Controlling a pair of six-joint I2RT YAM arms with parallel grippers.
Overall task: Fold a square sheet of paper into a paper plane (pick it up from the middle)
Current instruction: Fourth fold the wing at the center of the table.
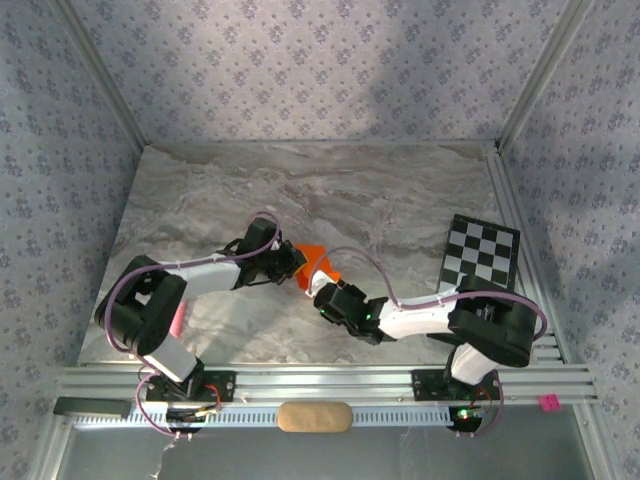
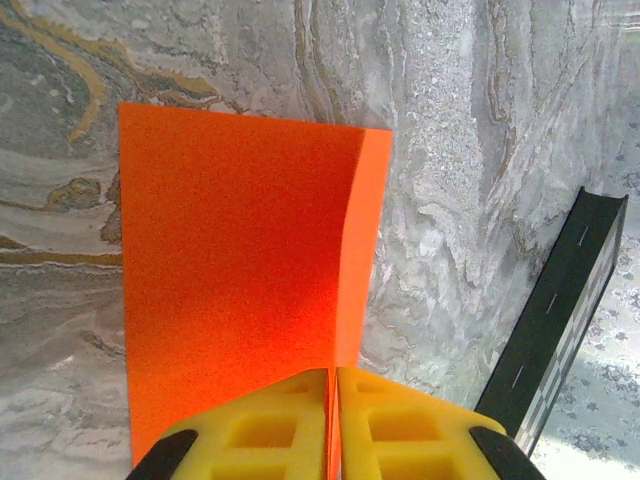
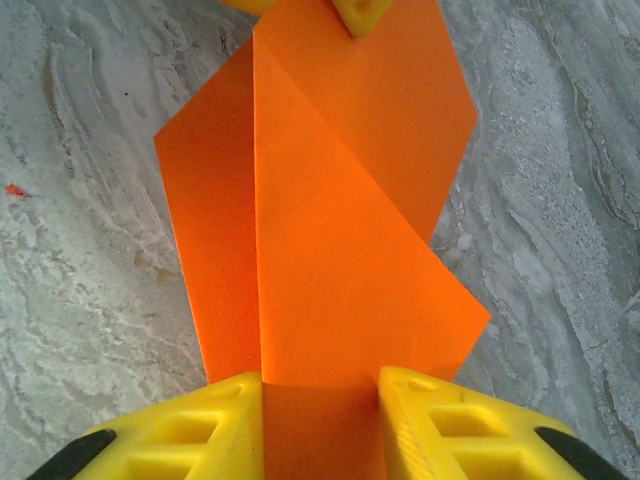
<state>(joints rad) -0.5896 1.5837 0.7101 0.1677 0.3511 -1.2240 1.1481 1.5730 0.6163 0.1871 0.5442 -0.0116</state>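
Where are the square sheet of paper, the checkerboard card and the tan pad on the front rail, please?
square sheet of paper (image 2: 230,280), left wrist view, the middle of its flat orange face.
checkerboard card (image 1: 480,258), top external view, its centre squares.
tan pad (image 1: 313,417), top external view, its middle.

Soft, even light falls from above. The overhead view is bright, with faint arm shadows on the tabletop (image 1: 400,200) and a dim patch on the far wall (image 1: 400,70). Both wrist views render the marble sharply. The square sheet of paper (image 2: 230,260) looks oversaturated, darkening to deep red beside its fold. The near right corner of the left wrist view is washed pale.
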